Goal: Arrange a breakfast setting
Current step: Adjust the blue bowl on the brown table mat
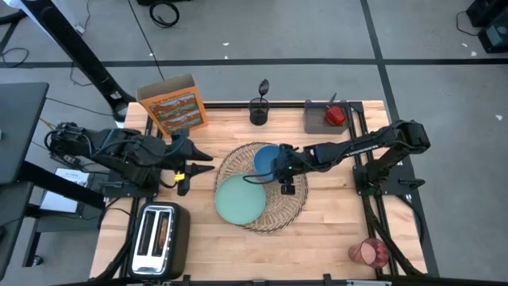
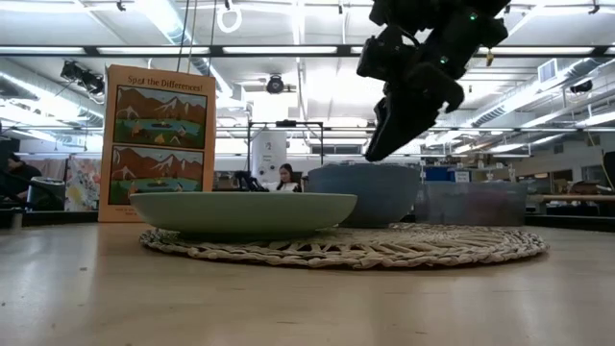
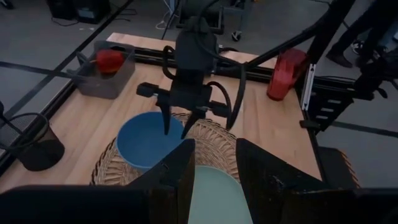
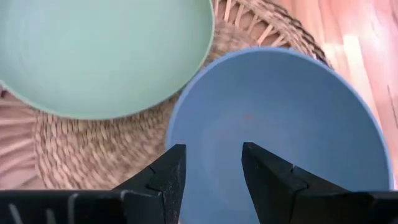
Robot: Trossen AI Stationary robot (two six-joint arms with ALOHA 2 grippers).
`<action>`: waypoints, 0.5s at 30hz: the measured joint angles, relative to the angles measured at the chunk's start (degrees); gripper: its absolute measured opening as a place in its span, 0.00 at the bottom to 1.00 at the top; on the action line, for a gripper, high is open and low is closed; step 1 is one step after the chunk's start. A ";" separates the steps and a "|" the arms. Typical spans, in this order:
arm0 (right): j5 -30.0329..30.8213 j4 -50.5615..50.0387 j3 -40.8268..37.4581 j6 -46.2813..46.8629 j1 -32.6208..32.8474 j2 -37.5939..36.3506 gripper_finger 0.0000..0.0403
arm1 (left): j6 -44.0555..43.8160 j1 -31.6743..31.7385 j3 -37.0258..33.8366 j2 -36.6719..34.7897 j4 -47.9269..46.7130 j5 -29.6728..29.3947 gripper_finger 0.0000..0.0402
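- A round placemat (image 1: 262,187) lies at the centre of a pale wooden table (image 1: 333,230); a teal plate (image 1: 240,199) sits on its near-left part and a blue bowl (image 1: 267,160) on its far edge, both upright and just beside each other.
- The right gripper (image 1: 284,176) hangs over the bowl, fingers apart and holding nothing.
- The left gripper (image 1: 203,164) waits left of the mat, fingers parted, empty.
- A cereal box (image 2: 157,142) stands upright behind and left of the mat, its front reading "Spot the Differences!".
- A red cup (image 1: 368,253) stands upright at the near-right corner; an apple (image 1: 336,115) rests in a grey tray (image 1: 315,121) behind and right of the mat.
- A toaster (image 1: 159,239) sits near-left; an open workshop with ceiling strip lights lies beyond.
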 joint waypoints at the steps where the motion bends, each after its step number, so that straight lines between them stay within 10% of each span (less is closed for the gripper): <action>1: -0.67 0.30 -0.07 0.56 -0.22 0.00 0.41 | -0.30 0.00 0.00 0.00 0.00 0.01 0.31; 15: -3.88 4.22 -0.30 -3.11 -3.86 4.50 0.41 | -3.43 0.00 0.00 0.02 -0.10 0.00 0.31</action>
